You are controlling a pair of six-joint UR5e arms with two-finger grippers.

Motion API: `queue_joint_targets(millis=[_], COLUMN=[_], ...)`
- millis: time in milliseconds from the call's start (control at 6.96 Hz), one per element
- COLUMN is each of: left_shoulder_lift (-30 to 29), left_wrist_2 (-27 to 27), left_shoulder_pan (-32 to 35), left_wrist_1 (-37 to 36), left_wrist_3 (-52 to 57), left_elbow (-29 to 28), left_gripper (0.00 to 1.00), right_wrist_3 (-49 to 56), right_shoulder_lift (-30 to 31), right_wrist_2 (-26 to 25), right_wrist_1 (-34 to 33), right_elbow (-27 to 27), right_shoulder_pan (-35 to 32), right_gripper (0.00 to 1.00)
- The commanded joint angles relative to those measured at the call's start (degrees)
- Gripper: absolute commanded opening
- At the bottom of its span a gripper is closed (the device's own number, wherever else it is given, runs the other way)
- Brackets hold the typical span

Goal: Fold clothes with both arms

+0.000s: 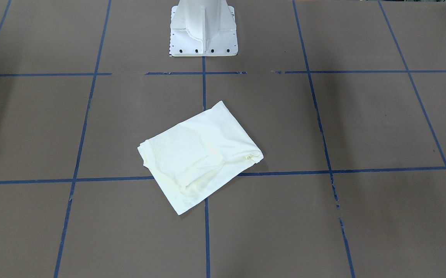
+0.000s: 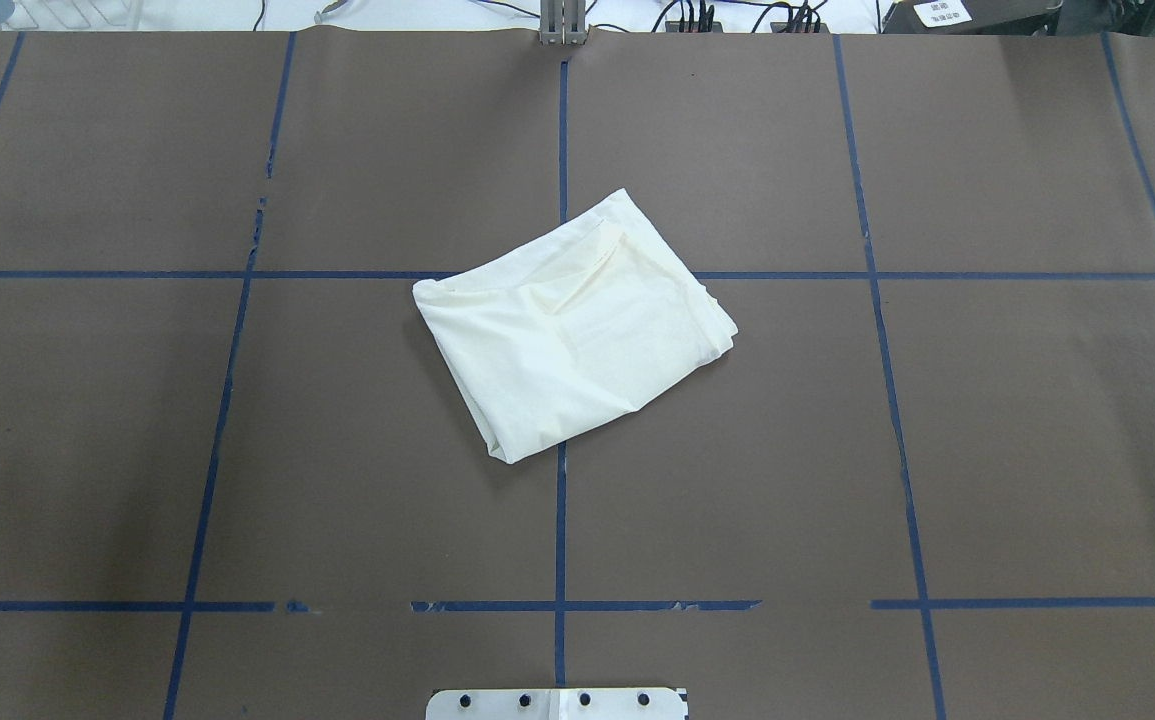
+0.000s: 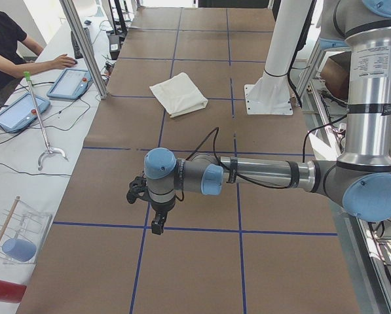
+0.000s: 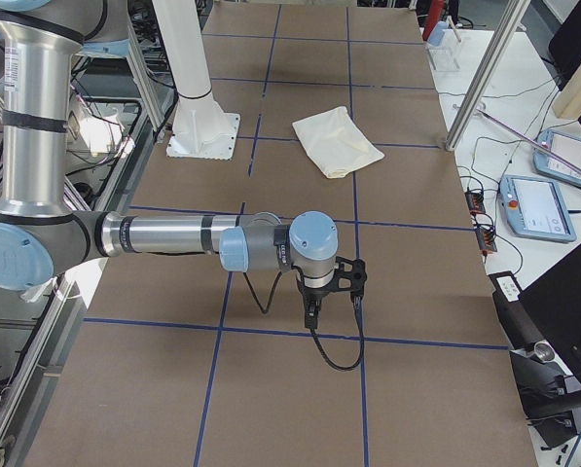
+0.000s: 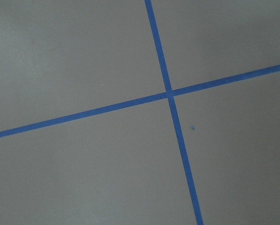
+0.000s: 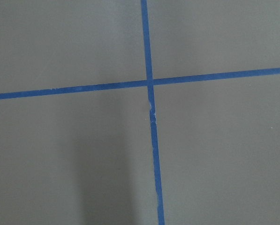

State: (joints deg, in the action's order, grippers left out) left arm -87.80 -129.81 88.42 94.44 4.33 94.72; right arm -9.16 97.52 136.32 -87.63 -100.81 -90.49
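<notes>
The cream-white T-shirt [image 2: 577,330] lies folded into a small tilted rectangle at the middle of the brown table; it also shows in the front-facing view [image 1: 199,156] and in both side views [image 3: 179,93] [image 4: 337,142]. Only its plain cream side shows; the cat print is hidden. My left gripper [image 3: 157,224] hangs over the table far from the shirt, near a blue tape crossing. My right gripper [image 4: 312,313] hangs likewise at the table's other end. Both show only in side views, so I cannot tell whether they are open or shut. Neither touches the shirt.
The white pedestal base [image 1: 203,31] stands behind the shirt. Blue tape lines [image 2: 561,500] grid the table. An operator [image 3: 5,46] sits at a side bench with tablets [image 3: 69,82]. Tablets [image 4: 536,206] and cables lie beside the table's other end.
</notes>
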Motion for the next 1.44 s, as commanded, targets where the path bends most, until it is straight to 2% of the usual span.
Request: queue_joint_targets(millis=[0, 1293], left_shoulder_lift=[0.0, 0.0], left_wrist_2=[-1.31, -2.2], left_shoulder_pan=[-0.01, -0.01], left_wrist_1=[0.13, 0.22], left_wrist_3=[-4.94, -4.94], left_elbow=[-0.15, -0.24], left_gripper=[1.0, 1.0], right_wrist_3=[0.02, -0.07], right_shoulder_lift=[0.03, 0.03], right_wrist_2=[0.0, 0.09], right_wrist_1=[-0.08, -0.08], right_elbow=[0.09, 0.09], right_shoulder_pan=[-0.03, 0.05], right_gripper=[1.0, 1.0])
